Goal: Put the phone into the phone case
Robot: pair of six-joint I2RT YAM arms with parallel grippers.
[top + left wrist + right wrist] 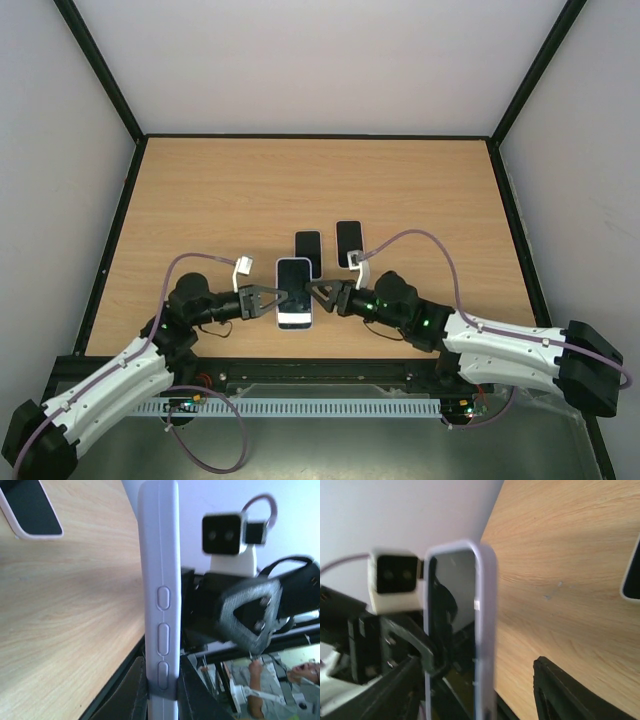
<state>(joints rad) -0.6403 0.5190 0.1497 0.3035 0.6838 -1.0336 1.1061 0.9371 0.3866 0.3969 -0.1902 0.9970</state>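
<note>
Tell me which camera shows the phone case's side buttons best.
Left wrist: the phone case stands edge-on and close, its three side buttons clear. Top view shows only its face, small. Right wrist shows its other edge, blurred, no buttons.

The top camera looks steeply down from high over the near edge, taking in the whole table (300, 190). Both wrist cameras sit low and close, facing each other across the phone (159, 580), which all three views share.
</note>
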